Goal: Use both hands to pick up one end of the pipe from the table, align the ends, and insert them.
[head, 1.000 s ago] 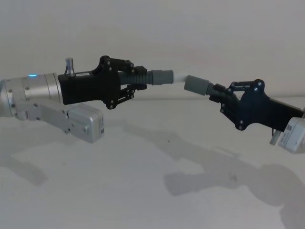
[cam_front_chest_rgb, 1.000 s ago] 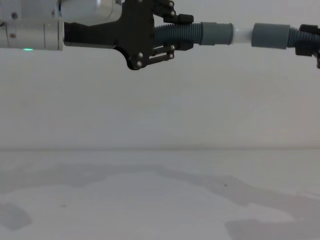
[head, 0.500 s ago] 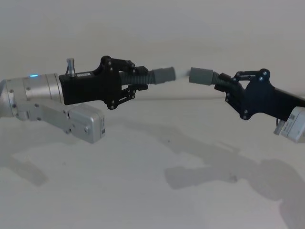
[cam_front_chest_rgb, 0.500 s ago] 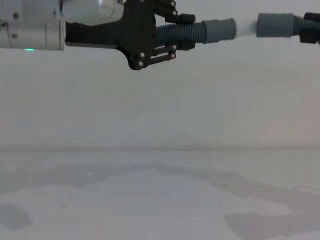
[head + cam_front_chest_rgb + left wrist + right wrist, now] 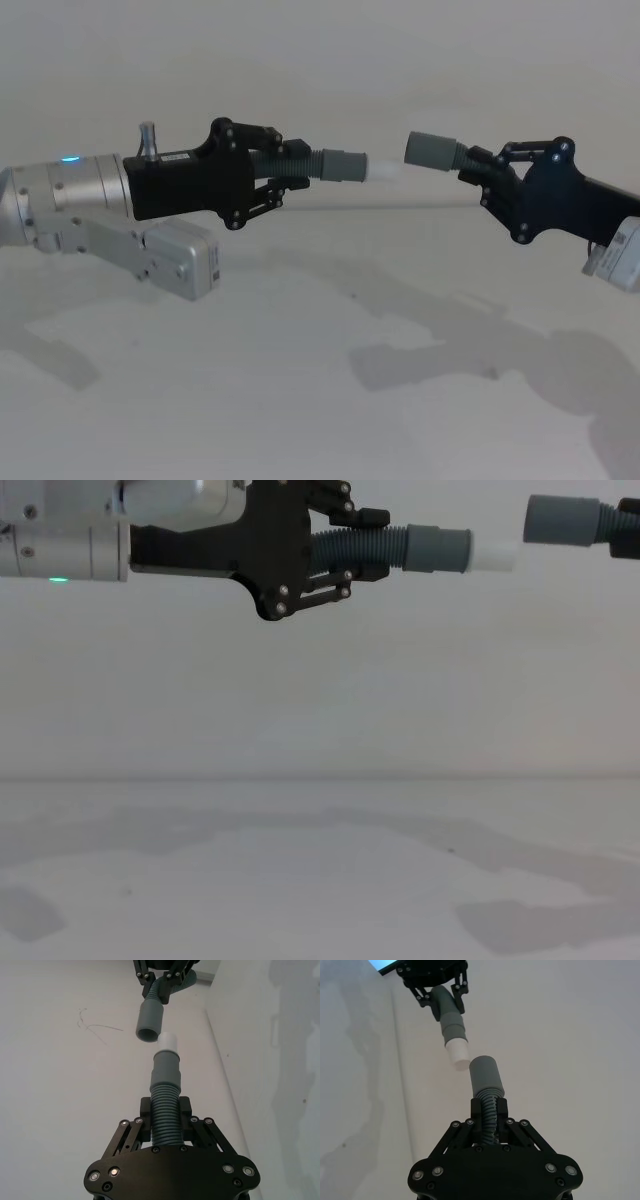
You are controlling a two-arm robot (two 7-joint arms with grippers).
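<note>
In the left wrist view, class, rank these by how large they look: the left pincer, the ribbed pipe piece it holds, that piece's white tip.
1. Left pincer, though it is nearest the camera.
2. Ribbed pipe piece.
3. White tip, smallest and farthest.

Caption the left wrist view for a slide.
Left gripper holds the white-tipped pipe piece just short of the open socket.
</note>
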